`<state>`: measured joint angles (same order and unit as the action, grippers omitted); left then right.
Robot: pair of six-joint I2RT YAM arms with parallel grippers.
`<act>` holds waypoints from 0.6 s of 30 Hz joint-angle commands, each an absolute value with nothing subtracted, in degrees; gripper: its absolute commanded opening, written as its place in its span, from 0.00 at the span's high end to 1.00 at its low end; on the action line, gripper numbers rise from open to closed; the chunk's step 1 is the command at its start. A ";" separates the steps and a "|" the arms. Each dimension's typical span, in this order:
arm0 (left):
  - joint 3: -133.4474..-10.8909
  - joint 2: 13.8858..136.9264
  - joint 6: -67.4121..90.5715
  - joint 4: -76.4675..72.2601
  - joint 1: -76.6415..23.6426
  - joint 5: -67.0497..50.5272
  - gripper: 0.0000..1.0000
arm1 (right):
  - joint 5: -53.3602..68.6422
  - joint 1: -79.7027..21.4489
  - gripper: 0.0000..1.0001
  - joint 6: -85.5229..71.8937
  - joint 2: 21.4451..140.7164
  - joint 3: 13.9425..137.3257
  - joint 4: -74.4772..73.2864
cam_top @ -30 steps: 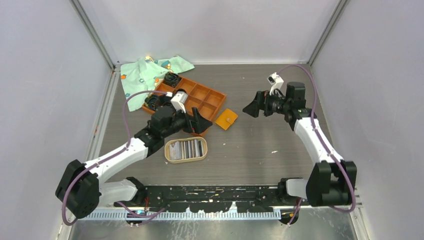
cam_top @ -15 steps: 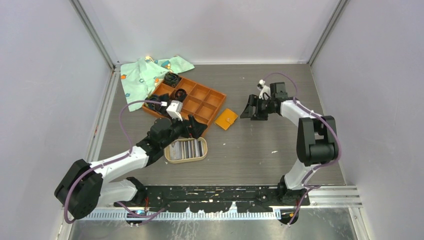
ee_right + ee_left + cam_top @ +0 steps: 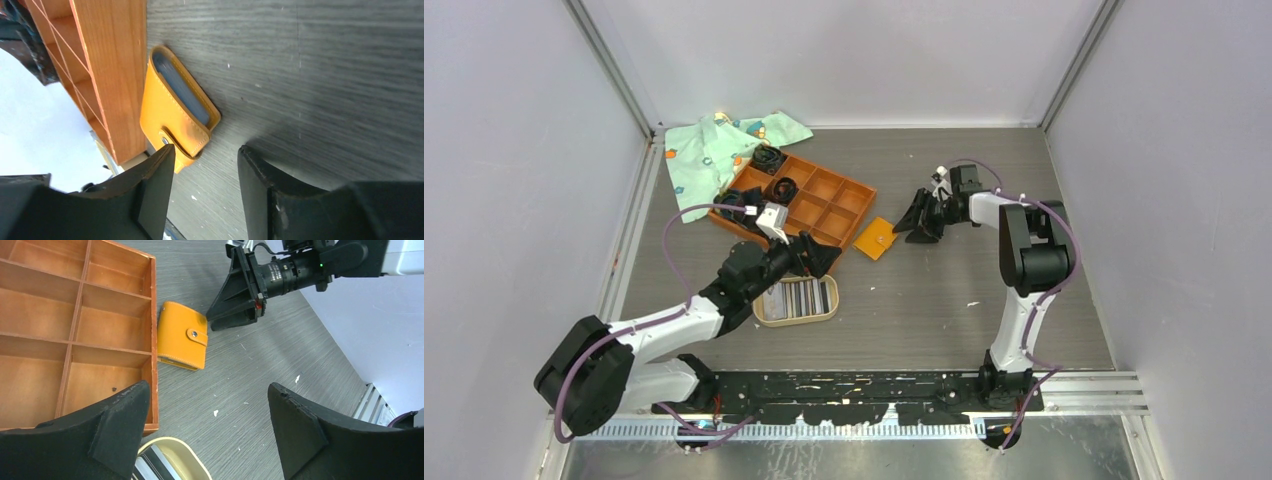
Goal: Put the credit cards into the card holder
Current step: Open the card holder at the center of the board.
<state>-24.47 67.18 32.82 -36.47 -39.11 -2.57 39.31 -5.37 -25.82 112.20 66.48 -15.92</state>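
Note:
The card holder [image 3: 876, 238] is a small orange wallet, snapped shut, lying flat beside the compartment tray; it also shows as the card holder [image 3: 182, 341] and the card holder [image 3: 175, 120]. The credit cards [image 3: 796, 298], grey, striped and black, lie in an oval tan-rimmed dish [image 3: 829, 314]. A striped card [image 3: 150, 466] peeks in at the bottom of the left wrist view. My left gripper [image 3: 811, 254] [image 3: 209, 386] hovers open over the dish's far edge, holding nothing. My right gripper [image 3: 908, 228] [image 3: 206, 148] sits low just right of the card holder, jaws partly apart and empty.
An orange-brown compartment tray [image 3: 824, 196] stands left of the card holder, with black round parts [image 3: 782, 188] in its far cells. A green patterned cloth [image 3: 714, 150] lies at the back left. Metal frame rails border the table.
My right gripper swung left and down to the card holder's right edge, and its jaws narrowed. My left gripper shifted slightly nearer over the dish.

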 commanded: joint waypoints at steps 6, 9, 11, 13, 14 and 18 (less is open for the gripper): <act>-24.59 67.57 32.64 -42.20 -39.71 -2.15 0.15 | 44.86 -4.76 0.52 -34.97 119.12 69.73 -9.56; -24.52 67.66 32.64 -42.35 -39.79 -2.19 0.15 | 44.91 -4.75 0.55 -35.49 120.10 69.96 -9.55; -24.52 67.84 32.59 -42.45 -39.82 -2.14 0.16 | 45.24 -4.82 0.58 -36.18 121.00 70.34 -9.10; -24.61 67.86 32.48 -42.48 -39.93 -2.24 0.17 | 45.48 -4.77 0.64 -36.42 121.92 70.65 -8.97; -24.61 67.93 32.49 -42.45 -39.93 -2.28 0.17 | 45.75 -4.82 0.70 -36.47 122.21 70.72 -8.97; -24.39 67.98 32.46 -42.69 -39.93 -2.48 0.18 | 46.63 -4.76 0.86 -36.11 121.63 70.29 -8.33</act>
<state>-24.47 67.99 32.80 -37.95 -39.66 -2.61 48.75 -4.54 -36.64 121.03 69.87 -9.10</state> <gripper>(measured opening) 0.826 0.215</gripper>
